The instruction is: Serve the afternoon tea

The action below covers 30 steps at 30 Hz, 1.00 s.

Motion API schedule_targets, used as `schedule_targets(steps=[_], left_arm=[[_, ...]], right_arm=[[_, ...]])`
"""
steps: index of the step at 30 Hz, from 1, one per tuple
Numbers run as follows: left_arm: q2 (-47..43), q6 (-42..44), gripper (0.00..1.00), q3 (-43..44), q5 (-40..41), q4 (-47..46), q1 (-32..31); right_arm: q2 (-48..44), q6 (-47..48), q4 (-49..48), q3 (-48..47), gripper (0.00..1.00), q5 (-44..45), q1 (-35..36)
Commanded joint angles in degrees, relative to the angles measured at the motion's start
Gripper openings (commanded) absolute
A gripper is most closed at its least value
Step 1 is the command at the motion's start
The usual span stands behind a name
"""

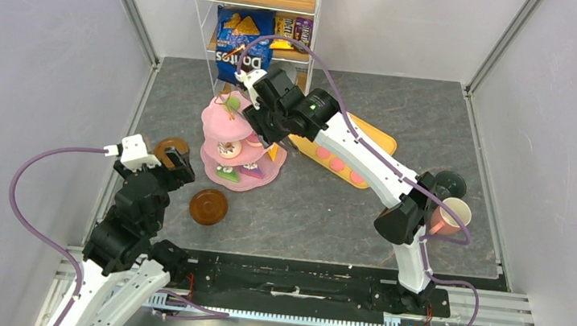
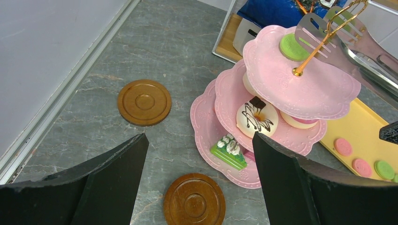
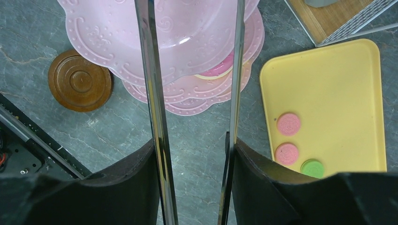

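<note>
The pink three-tier stand (image 1: 232,147) stands left of centre. It holds a green macaron (image 2: 293,47) on the top tier, a white donut (image 2: 256,118) in the middle and a green cake slice (image 2: 228,151) at the bottom. My right gripper (image 3: 192,150) holds the metal tongs (image 3: 156,108), also seen from the left wrist (image 2: 328,29). Their tips hover spread over the top tier beside the green macaron. My left gripper (image 2: 198,138) is open and empty, raised near the two brown saucers (image 2: 144,101) (image 2: 194,201). The pink mug (image 1: 451,216) and dark-green mug (image 1: 450,184) sit at the right.
A yellow tray (image 3: 328,84) right of the stand holds pink and green macarons (image 3: 311,168). A shelf unit with a blue Doritos bag (image 1: 241,41) stands behind the stand. Grey walls close in both sides.
</note>
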<state>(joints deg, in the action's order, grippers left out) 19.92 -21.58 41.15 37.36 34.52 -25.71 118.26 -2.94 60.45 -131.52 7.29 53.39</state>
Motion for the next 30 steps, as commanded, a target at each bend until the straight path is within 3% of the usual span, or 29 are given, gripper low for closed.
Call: schedule_targets(steps=[1, 16, 30], left_arm=[[-0.4, -1.4, 0.9, -0.1, 0.5, -1.8, 0.4], [-0.2, -1.3, 0.9, -0.2, 0.4, -1.7, 0.4], [0.1, -1.3, 0.9, -0.1, 0.3, -1.7, 0.4]], right_arm=[[-1.1, 1.2, -2.4, -0.3, 0.57, -0.4, 0.3], [-11.0, -0.5, -4.1, 9.1, 0.57, 9.0, -2.0], [-26.1, -7.0, -6.9, 29.0, 0.57, 5.2, -11.8]])
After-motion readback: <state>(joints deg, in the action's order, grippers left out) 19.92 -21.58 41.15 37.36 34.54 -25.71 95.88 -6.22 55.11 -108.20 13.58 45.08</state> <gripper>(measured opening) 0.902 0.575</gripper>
